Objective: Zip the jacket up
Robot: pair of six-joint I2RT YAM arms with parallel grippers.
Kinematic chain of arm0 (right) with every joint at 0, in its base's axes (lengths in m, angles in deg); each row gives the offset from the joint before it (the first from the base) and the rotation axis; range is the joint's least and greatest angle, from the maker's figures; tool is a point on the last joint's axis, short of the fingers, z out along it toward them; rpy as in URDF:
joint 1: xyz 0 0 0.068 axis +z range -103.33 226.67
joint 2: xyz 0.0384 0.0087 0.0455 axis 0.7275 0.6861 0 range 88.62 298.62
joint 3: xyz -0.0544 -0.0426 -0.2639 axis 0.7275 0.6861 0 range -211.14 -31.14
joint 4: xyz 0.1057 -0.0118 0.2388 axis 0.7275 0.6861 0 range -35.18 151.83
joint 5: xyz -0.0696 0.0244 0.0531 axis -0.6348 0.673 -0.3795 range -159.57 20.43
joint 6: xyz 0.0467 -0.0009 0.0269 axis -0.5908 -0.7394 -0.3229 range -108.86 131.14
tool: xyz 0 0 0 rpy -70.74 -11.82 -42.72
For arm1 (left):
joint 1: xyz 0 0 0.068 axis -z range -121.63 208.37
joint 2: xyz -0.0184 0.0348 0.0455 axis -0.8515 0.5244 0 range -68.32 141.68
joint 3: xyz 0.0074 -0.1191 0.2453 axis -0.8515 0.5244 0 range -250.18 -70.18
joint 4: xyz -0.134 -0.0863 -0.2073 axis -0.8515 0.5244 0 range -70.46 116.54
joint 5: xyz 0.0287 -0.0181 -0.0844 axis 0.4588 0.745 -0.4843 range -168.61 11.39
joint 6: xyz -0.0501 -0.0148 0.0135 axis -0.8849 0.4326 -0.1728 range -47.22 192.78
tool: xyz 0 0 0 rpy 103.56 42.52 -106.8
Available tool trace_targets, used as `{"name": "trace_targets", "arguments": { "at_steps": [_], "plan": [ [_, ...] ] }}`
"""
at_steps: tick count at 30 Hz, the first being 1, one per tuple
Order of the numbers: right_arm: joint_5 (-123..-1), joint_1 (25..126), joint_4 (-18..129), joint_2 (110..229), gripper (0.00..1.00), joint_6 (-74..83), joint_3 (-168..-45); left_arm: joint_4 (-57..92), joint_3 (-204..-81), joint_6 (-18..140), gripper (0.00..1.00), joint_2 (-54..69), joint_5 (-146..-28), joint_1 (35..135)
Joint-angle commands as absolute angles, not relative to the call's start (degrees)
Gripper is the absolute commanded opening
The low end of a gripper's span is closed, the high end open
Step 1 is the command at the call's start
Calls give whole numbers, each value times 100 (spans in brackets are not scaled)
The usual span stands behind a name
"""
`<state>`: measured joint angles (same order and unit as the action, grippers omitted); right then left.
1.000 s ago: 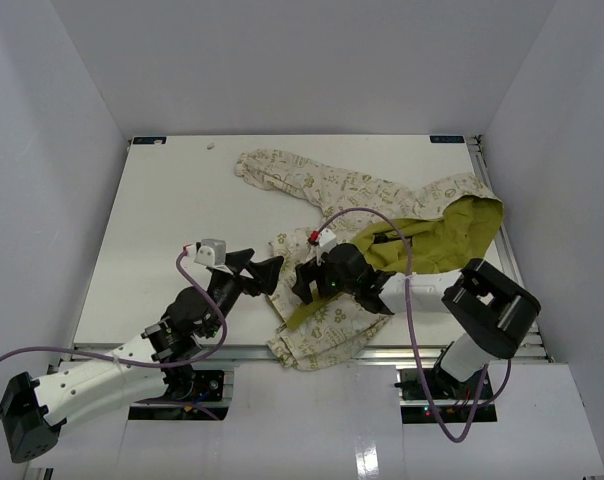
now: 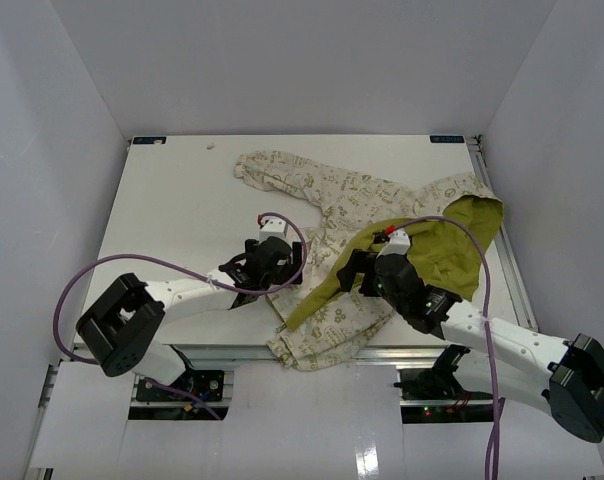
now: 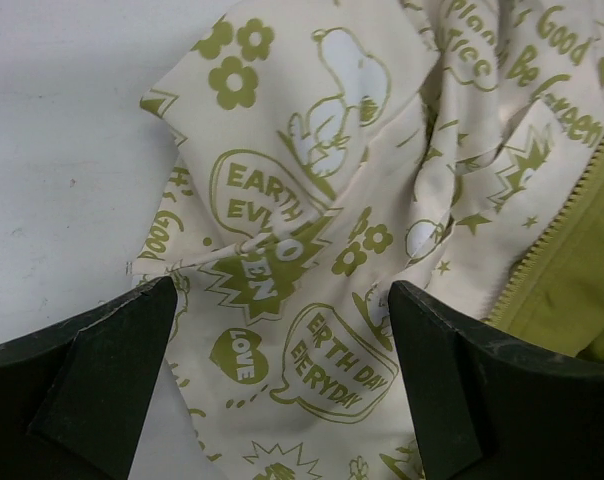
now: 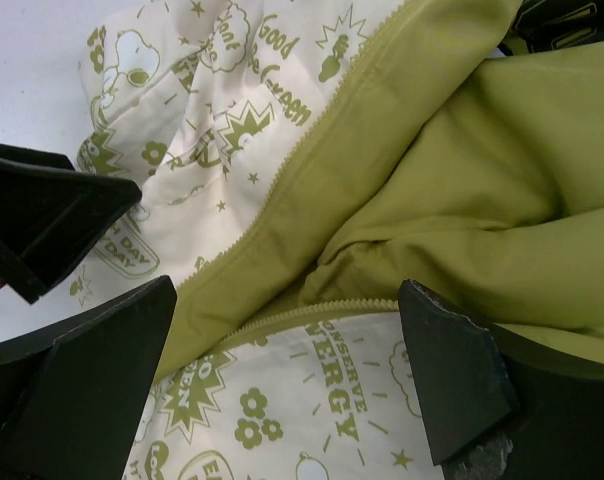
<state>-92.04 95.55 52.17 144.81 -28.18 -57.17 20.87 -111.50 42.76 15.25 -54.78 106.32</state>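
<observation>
The jacket (image 2: 354,190) lies open on the white table, cream with green print, its olive lining (image 2: 442,245) turned out on the right. My left gripper (image 2: 285,264) is open and empty just above the left front panel (image 3: 312,200), with zipper teeth (image 3: 564,222) at the right edge of its view. My right gripper (image 2: 348,272) is open and empty over the front opening. Two rows of zipper teeth (image 4: 282,200) run apart between its fingers (image 4: 452,370), with lining (image 4: 472,210) behind. No zipper slider shows.
Bare white table (image 2: 172,210) lies left of the jacket and shows in the left wrist view (image 3: 62,150). White walls enclose the workspace. The left gripper's black finger (image 4: 42,215) shows at the left of the right wrist view, close to my right gripper.
</observation>
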Motion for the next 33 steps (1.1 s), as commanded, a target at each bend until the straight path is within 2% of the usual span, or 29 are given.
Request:
{"name": "trace_targets", "arguments": {
  "at_steps": [1, 5, 7, 10, 11, 13, 15, 16, 17, 18, 20, 22, 27, 30, 33],
  "plan": [
    [-9093, 9612, 5941, 14153, 99, -2648, -5941, 1673, -10886, 4061, 98, 1379, -5864, 10495],
    [-8737, 9638, 6013, 13831, 100, -2871, -5526, 1850, -10904, 3901, 98, 1603, -5489, 10495],
    [-8284, 9649, 5975, 13585, 96, -3060, -5179, 1921, -10978, 3839, 98, 1776, -5219, 10495],
    [-8406, 9721, 6140, 13301, 94, -3331, -4926, 2142, -11073, 3703, 98, 2104, -5000, 10478],
    [-8446, 9725, 6207, 13313, 95, -3383, -4899, 1998, -11022, 3685, 94, 2117, -5072, 10478],
    [-8536, 9739, 6375, 13366, 96, -3487, -4861, 1382, -10757, 3726, 79, 2044, -5314, 10478],
    [-8745, 9747, 6459, 13510, 97, -3646, -4722, 1135, -10536, 3618, 43, 1686, -5247, 10471],
    [-8867, 9747, 6430, 13603, 97, -3737, -4659, 1142, -10436, 3562, 28, 1533, -5114, 10465],
    [-8960, 9750, 6308, 13711, 97, -3810, -4630, 1231, -10416, 3508, 17, 1391, -4933, 10458],
    [-9032, 9755, 6085, 13859, 97, -3834, -4649, 1375, -10424, 3398, 10, 1156, -4734, 10451],
    [-9271, 9749, 5872, 14221, 98, -3759, -4928, 1710, -10383, 3200, 1, 731, -4576, 10444],
    [-9746, 9667, 5925, 14845, 96, -3554, -5485, 1533, -10092, 3077, 0, 163, -4606, 10451],
    [-9376, 9244, 5538, 16377, 92, -2539, -6429, 1017, -9137, 2776, 0, -737, -4737, 10443],
    [-8501, 8847, 4533, 16842, 93, -2039, -6631, 1552, -9075, 2422, 0, -1012, -4250, 10456],
    [-8260, 8719, 4217, 17557, 92, -1272, -7334, 1851, -8960, 2113, 0, -1114, -3957, 10457]
  ]
}}
